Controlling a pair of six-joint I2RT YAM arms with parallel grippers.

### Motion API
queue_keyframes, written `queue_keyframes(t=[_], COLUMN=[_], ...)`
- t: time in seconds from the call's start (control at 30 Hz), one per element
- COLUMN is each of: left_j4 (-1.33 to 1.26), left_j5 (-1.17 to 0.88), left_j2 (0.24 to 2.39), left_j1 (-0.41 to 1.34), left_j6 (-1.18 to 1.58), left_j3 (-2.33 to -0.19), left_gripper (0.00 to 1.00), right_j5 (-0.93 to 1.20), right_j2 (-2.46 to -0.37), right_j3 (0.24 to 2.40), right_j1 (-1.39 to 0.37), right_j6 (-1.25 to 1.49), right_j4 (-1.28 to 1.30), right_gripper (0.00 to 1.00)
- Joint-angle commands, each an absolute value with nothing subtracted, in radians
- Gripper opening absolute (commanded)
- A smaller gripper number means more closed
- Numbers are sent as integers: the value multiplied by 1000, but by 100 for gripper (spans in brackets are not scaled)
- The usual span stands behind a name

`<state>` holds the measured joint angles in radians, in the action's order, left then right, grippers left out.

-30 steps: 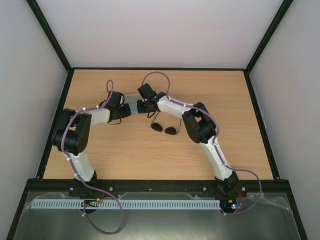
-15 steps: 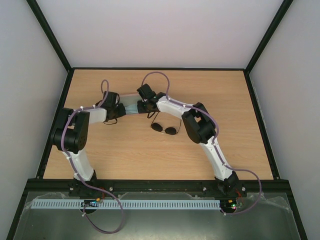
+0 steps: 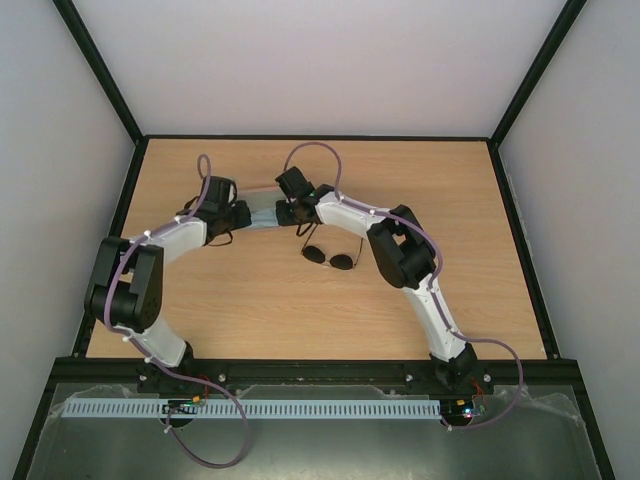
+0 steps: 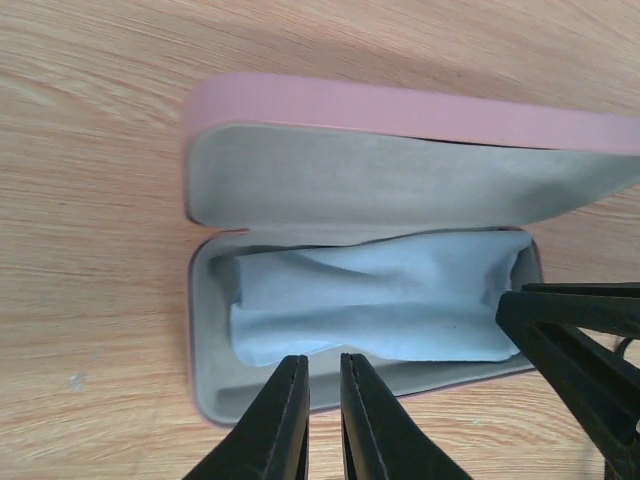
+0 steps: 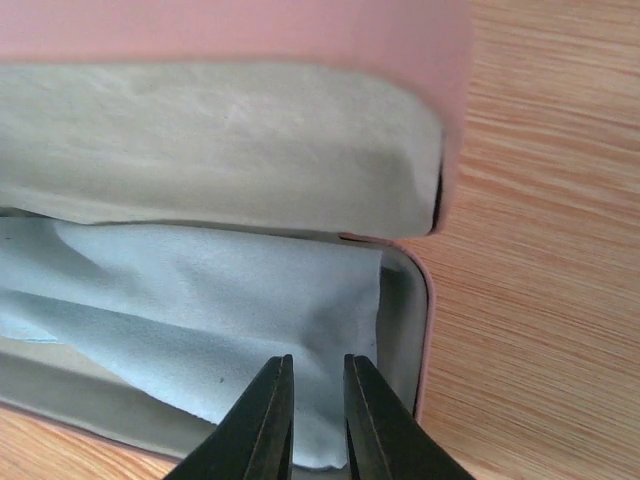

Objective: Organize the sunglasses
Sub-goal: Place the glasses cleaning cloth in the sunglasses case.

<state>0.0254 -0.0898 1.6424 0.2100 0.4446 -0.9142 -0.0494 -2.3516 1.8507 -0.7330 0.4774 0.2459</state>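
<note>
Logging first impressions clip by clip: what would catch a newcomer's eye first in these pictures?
First, the open pink case at the far middle of the table, with a light blue cloth crumpled inside it. The left hand and right hand are poised at its two ends, fingers narrowly parted. The sunglasses lie outside the case on bare wood, just nearer the arms' bases.

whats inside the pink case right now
A light blue cloth lies crumpled on the grey lining of the open pink case. Anything beneath the cloth is covered. The sunglasses lie outside it.
</note>
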Motion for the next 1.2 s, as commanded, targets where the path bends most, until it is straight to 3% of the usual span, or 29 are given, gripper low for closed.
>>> queue_keyframes(t=[0.0, 0.6, 0.8, 1.17], left_j4=[45, -12, -4, 20], left_j5=[-122, -75, -72, -123], left_j2=[1693, 1879, 1871, 1747], left_j1=[232, 219, 194, 193], left_j6=[441, 435, 425, 421], left_j3=[-958, -982, -963, -916], left_gripper=[13, 10, 10, 20], right_j5=[-44, -78, -135, -155], right_j2=[-2297, -2394, -2419, -2396], right_j3=[1851, 1915, 1936, 1916], right_j1=[-741, -740, -734, -729], right_j6=[469, 476, 487, 491], right_j4=[255, 274, 294, 283], right_gripper=[16, 17, 18, 18])
